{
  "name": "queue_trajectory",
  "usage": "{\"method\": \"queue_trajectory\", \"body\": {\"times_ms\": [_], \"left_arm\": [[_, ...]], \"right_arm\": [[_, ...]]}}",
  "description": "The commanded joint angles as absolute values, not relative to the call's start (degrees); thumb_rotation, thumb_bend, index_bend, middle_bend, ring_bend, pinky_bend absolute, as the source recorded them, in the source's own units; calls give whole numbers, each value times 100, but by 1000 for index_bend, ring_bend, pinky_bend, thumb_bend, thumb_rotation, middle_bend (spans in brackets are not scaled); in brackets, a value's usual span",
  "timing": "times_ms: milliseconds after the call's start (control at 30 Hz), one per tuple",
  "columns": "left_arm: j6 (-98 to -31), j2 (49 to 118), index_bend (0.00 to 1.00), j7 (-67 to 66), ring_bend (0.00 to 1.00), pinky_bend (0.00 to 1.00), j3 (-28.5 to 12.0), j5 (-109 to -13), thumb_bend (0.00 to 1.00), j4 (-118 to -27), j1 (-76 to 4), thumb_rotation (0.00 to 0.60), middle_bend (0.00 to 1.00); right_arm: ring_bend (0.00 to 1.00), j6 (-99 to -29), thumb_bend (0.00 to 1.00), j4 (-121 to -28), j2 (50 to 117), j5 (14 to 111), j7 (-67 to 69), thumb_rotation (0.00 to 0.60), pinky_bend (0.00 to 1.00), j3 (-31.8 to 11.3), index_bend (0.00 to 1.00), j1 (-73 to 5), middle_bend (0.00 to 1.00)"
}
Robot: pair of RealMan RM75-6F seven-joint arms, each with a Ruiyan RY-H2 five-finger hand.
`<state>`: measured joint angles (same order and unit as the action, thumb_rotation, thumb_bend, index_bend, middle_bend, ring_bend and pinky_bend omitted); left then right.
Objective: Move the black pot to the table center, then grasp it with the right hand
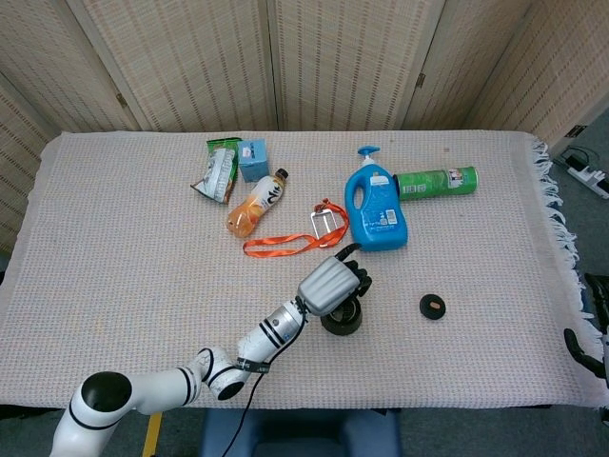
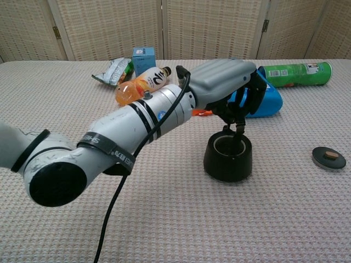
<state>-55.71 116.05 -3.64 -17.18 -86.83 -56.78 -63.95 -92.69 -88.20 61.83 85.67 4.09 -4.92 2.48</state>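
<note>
The black pot (image 1: 343, 319) (image 2: 228, 159) stands upright on the woven tablecloth, a little right of the middle and near the front edge. My left hand (image 1: 333, 284) (image 2: 230, 86) reaches over it from the left and grips its handle, with the fingertips above the opening. Only dark fingers of my right hand (image 1: 588, 324) show at the far right edge of the head view, off the table. They are spread with nothing between them.
A small black lid (image 1: 433, 306) (image 2: 329, 157) lies right of the pot. Behind it are a blue detergent bottle (image 1: 377, 211), a green can (image 1: 436, 180), an orange lanyard (image 1: 285, 243), a juice bottle (image 1: 257, 202), a blue box (image 1: 252, 159) and a snack bag (image 1: 217, 171).
</note>
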Motion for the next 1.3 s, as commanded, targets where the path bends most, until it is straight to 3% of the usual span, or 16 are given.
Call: {"method": "queue_trajectory", "body": {"times_ms": [33,400,533,633,800,1000,1300], "left_arm": [[-5554,11644,608,-436,431,90,-1711,-8605,592,-5648,-6405,600,507],[-5676,11552,436,-491,358,61,-1488,-8491,562,-5713,-6216,600,430],[-5695,11450,116,-443,128,4,-1442,-8406,428,-5863,-6101,600,221],[-5583,11326,1,-554,3,0,-1490,-8205,302,-6084,-6032,600,39],[-5396,11043,0,-1012,0,0,-1537,-7876,211,-6527,-5936,600,0],[-5375,10746,0,-1448,0,0,-1518,-7536,205,-6956,-5741,600,0],[-6014,9891,0,-1738,0,0,-1560,-7249,215,-7902,-5122,600,0]], "right_arm": [[314,-9275,379,-8798,6193,8558,429,600,243,-492,46,258,150],[314,-9293,379,-8787,6208,8600,444,600,243,-486,46,264,150],[314,-9316,379,-8835,6202,8656,389,600,243,-482,46,254,150],[314,-9340,379,-8873,6200,8702,353,600,243,-476,46,250,150],[313,-9377,379,-8932,6189,8735,296,600,243,-475,46,256,150],[314,-9409,379,-8985,6173,8784,250,600,243,-470,46,257,150],[315,-9107,379,-9155,5943,8985,97,600,251,-365,57,85,150]]}}
